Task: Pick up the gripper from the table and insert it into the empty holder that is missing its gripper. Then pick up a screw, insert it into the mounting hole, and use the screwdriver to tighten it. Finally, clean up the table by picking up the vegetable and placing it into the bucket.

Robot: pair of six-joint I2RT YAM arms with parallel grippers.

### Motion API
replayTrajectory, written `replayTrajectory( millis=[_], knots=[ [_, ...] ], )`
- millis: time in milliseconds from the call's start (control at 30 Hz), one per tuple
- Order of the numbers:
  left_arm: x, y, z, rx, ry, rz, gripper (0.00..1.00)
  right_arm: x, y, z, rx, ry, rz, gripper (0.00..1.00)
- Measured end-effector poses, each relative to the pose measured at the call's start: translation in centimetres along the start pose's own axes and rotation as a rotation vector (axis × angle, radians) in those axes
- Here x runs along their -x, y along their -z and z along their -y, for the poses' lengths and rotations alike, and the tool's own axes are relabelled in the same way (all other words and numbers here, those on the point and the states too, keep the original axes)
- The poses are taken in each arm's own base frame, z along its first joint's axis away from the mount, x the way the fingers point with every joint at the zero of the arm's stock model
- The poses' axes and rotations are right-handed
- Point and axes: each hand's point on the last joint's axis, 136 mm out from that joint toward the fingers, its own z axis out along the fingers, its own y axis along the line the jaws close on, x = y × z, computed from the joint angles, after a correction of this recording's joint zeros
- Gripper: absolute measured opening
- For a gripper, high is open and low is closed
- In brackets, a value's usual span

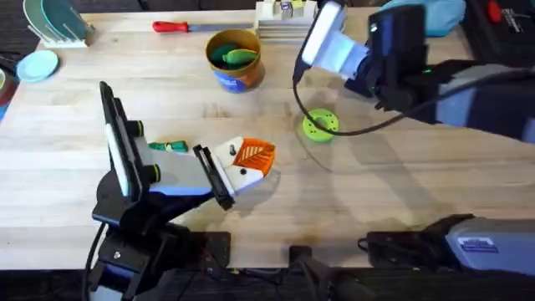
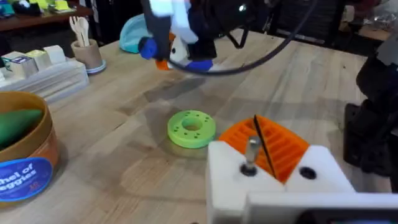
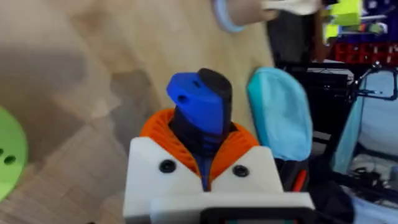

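The overhead camera looks down and forward across the tabletop [image 1: 401,192] from above the arm bases. The left wrist camera sits low over its own fingers, facing across toward the far right; it shares the lime-green disc [image 2: 191,129] and the bucket [image 2: 22,155] with the overhead view. The right wrist camera looks down very close, catching the same disc's [image 3: 9,152] edge.

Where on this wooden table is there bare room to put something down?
Bare wood lies between the lime-green round disc and the table's near edge, and left of the yellow-orange bucket. It is crowded around the left claw at centre.
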Motion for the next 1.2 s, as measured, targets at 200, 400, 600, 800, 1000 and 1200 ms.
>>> replayTrajectory(
  millis=[200, 400, 600, 800, 1000, 1200],
  knots=[
    [0.0, 0.0, 0.0, 0.000, 0.000, 0.000, 0.008, -2.5, -3.4, -4.5, 0.097, 0.222, -0.119, 0.014],
    [0.0, 0.0, 0.0, 0.000, 0.000, 0.000, 0.008, -3.3, -4.2, -5.5, 0.118, 0.269, -0.154, 0.019],
    [0.0, 0.0, 0.0, 0.000, 0.000, 0.000, 0.008, -2.7, -4.1, -4.8, 0.104, 0.205, -0.154, 0.763],
    [0.0, 0.0, 0.0, 0.000, -0.004, 0.000, 0.060, -2.6, -3.9, -4.2, 0.087, 0.089, -0.167, 0.893],
    [0.0, 0.0, 0.0, 0.000, 0.000, 0.000, 0.952, -2.6, -2.4, -5.0, 0.123, -0.029, -0.177, 0.896],
    [0.0, 0.0, 0.0, 0.000, 0.000, 0.000, 0.993, -1.9, 0.0, -3.2, 0.096, -0.215, -0.138, 0.898]
  ],
)
